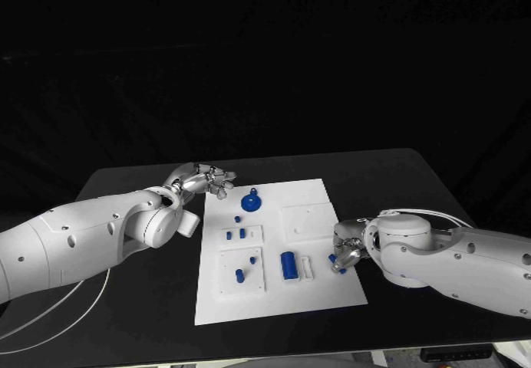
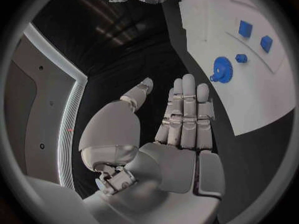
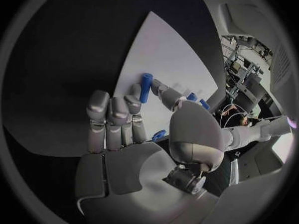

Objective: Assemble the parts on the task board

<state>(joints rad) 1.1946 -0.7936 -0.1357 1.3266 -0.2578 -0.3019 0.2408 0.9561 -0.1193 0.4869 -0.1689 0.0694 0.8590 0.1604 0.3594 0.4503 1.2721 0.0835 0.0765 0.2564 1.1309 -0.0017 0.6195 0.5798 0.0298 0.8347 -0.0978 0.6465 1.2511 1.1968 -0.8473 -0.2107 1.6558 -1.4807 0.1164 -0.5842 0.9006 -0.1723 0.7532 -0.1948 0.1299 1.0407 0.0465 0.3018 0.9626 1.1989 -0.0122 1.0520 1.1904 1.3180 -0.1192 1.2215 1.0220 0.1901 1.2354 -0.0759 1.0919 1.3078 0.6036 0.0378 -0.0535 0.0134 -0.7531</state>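
A black table [image 1: 133, 180] carries the white task board [image 1: 315, 295] at its middle, with small blue parts on it, among them a gear [image 1: 251, 203] near the far edge and a cylinder [image 1: 288, 265] toward the near right corner. The left hand [image 1: 202, 181] hovers off the board's far left corner, fingers straight, apart and empty. The right hand [image 1: 345, 251] sits at the board's right edge, pinching a blue peg [image 3: 146, 87] between thumb and fingertip.

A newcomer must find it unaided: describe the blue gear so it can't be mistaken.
Start at the white task board mid-table. Go to its far end, near the left hand. The blue gear lies there, the only round toothed part; its neighbours are small blocks and pegs.
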